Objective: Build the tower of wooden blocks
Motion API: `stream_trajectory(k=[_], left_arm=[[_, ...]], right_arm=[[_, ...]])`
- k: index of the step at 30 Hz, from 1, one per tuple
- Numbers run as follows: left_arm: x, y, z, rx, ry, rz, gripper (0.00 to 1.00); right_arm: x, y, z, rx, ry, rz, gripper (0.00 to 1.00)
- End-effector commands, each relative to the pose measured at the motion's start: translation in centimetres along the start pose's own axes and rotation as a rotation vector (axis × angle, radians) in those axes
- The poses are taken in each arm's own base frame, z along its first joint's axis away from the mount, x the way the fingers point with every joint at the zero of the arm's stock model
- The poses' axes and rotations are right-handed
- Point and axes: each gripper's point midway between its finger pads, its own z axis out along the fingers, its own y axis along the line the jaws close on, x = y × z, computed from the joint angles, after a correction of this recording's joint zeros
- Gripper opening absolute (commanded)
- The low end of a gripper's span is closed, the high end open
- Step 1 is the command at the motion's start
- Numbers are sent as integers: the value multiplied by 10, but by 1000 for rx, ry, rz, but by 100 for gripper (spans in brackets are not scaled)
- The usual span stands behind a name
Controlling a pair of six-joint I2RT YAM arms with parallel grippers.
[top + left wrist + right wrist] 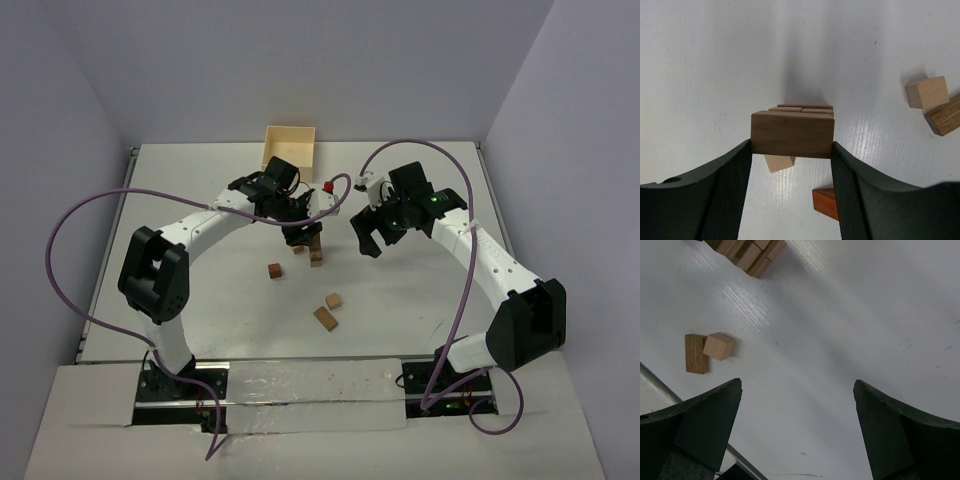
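My left gripper [300, 236] [791, 146] is shut on a brown wood block [792, 134], its fingers [735, 180] pressing on the block's two ends. It holds the block right at the top of the tower [316, 252] [805, 108]; I cannot tell whether the block rests on it. A pale cube [779, 163] and a reddish block [825, 202] lie on the table below. My right gripper [368, 236] [797, 385] is open and empty, just right of the tower [752, 252].
Loose blocks lie in front of the tower: a reddish cube [274, 271], a tan cube [334, 300] [719, 346] and a brown brick [325, 318] [696, 354]. A pale wooden box [289, 147] stands at the back edge. A small red part [330, 186] sits on my left gripper's mount.
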Motion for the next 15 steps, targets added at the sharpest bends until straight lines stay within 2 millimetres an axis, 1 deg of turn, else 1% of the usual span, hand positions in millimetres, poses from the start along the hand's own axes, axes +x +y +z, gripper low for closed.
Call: stream_trajectory(k=[1,15], left_arm=[[-15,4,-3,-15,-40,39,45],[-11,3,3,3,-25,38,48]], right_arm=[[-16,-3,-8,8,-41,3,100],[-15,-3,-6,4,-36,3,100]])
